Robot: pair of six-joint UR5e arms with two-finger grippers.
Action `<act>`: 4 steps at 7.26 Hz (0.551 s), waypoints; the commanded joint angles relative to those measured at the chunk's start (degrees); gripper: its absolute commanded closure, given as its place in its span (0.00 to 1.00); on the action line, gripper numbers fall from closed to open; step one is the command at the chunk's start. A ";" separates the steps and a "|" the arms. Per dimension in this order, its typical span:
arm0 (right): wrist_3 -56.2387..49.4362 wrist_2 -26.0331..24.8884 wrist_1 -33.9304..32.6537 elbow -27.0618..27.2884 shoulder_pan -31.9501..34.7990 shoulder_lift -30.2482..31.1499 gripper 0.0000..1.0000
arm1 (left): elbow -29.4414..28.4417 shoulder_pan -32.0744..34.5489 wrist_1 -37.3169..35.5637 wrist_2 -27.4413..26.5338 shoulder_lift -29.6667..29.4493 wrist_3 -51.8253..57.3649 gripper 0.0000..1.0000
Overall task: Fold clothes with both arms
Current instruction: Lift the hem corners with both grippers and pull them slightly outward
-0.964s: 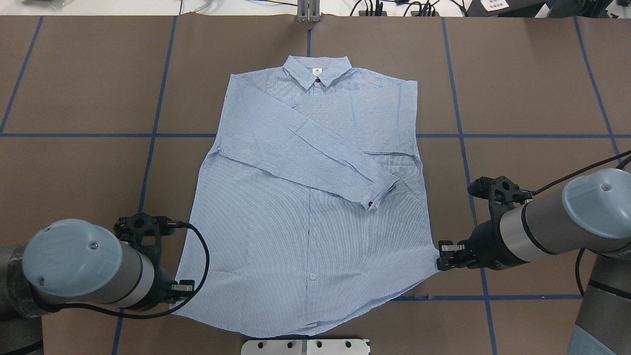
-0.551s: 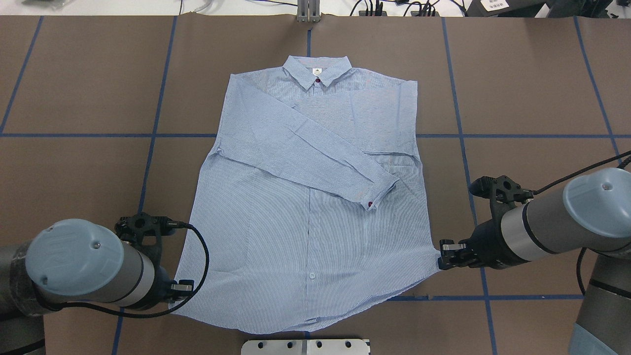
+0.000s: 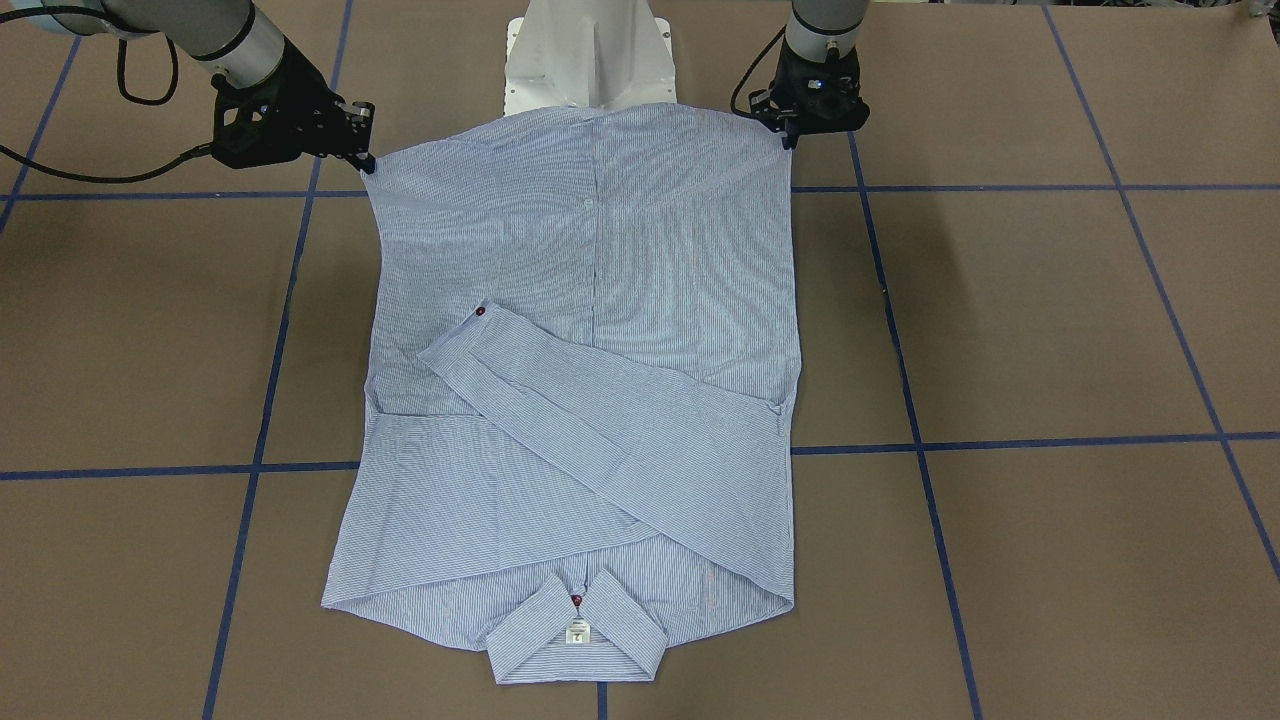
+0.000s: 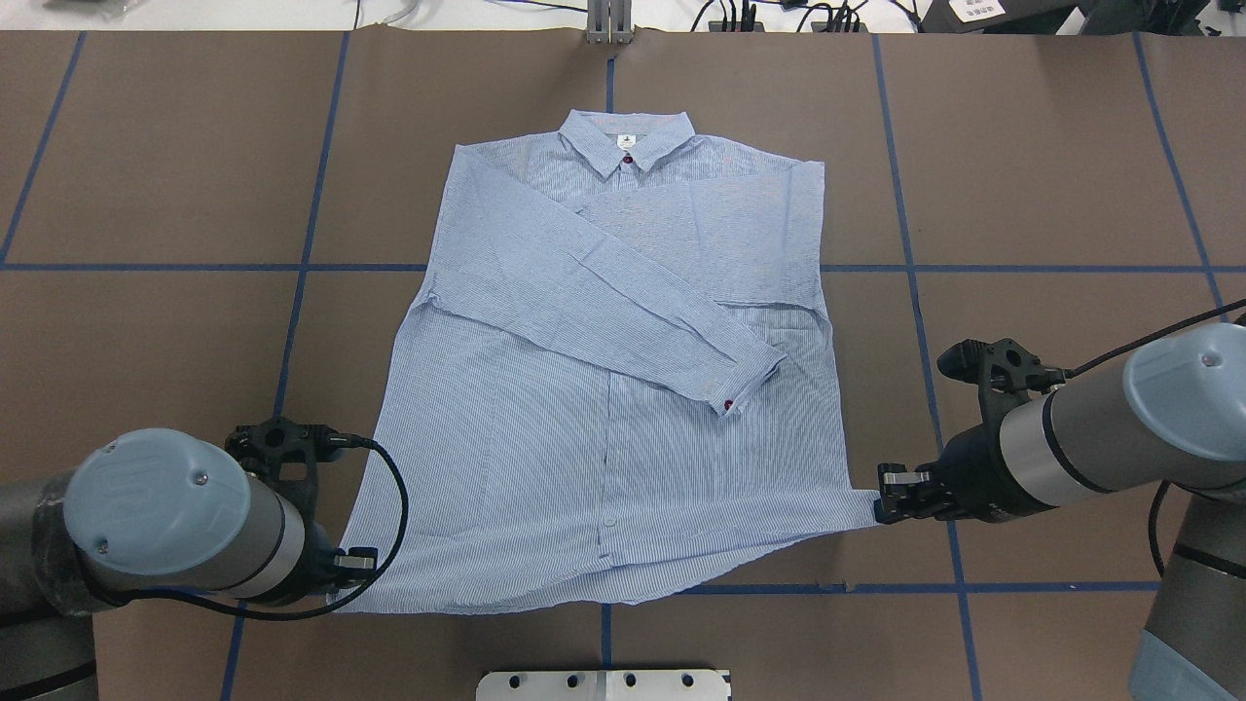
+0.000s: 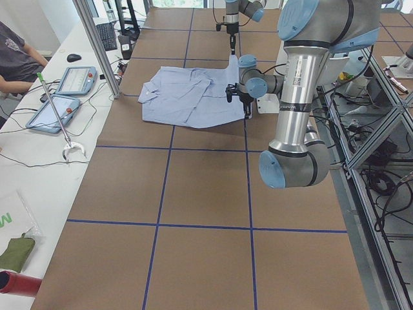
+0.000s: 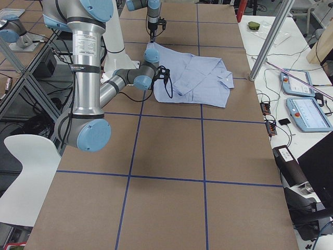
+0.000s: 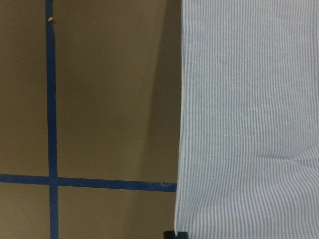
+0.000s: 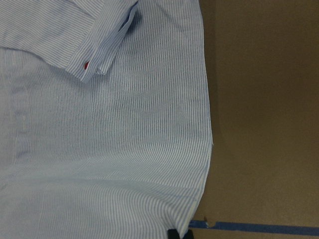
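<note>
Your shirt [image 4: 604, 389] lies front side up in the middle of the tabletop [image 4: 146, 175]. Its collar [image 4: 628, 138] is on the far side from the robot and its bottom edge [image 4: 604, 584] is on the near side. Both sleeves are already folded in over the chest. The top sleeve [image 4: 584, 292] runs slanting across. Its cuff [image 4: 750, 380], with a red button, rests on the robot's right side of the shirt. So the sleeve part looks done.

Now look at the two bottom corners. The left gripper [image 4: 362, 565] is at the corner on the robot's left, and it looks pinched tight on the cloth there. The right gripper [image 4: 884, 498] is at the other corner, closed on the tip. The cloth is pulled out to a point toward it. The bottom edge is stretched almost straight between the two. In the front view that edge seems lifted a little off the tabletop, in front of the white base [image 3: 585, 50].

I think you are at the start of the big fold. The bottom half has to go up and over toward the collar. That is not done yet, because the body of the shirt lies open at full length. After that, maybe one more fold to make it small. You are about half way.
</note>
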State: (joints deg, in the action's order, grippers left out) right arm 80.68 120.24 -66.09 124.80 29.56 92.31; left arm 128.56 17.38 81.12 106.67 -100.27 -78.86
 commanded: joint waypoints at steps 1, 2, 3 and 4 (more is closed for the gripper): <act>0.00 0.09 0.00 0.09 0.23 -0.03 1.00 | -0.07 0.20 0.00 0.03 -0.36 -0.16 1.00; 0.00 0.26 0.00 0.27 0.41 -0.11 1.00 | 0.11 0.12 0.00 0.03 -0.54 -0.25 1.00; 0.00 0.26 0.00 0.62 0.76 -0.20 1.00 | 0.55 0.20 0.00 0.03 -0.71 -0.25 1.00; 0.17 0.26 0.00 1.06 0.93 -0.20 1.00 | 0.64 0.29 0.00 0.12 -0.71 -0.33 1.00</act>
State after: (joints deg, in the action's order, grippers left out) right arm 80.72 120.47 -66.10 125.38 30.22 92.16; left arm 128.97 17.58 81.12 106.72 -100.90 -79.11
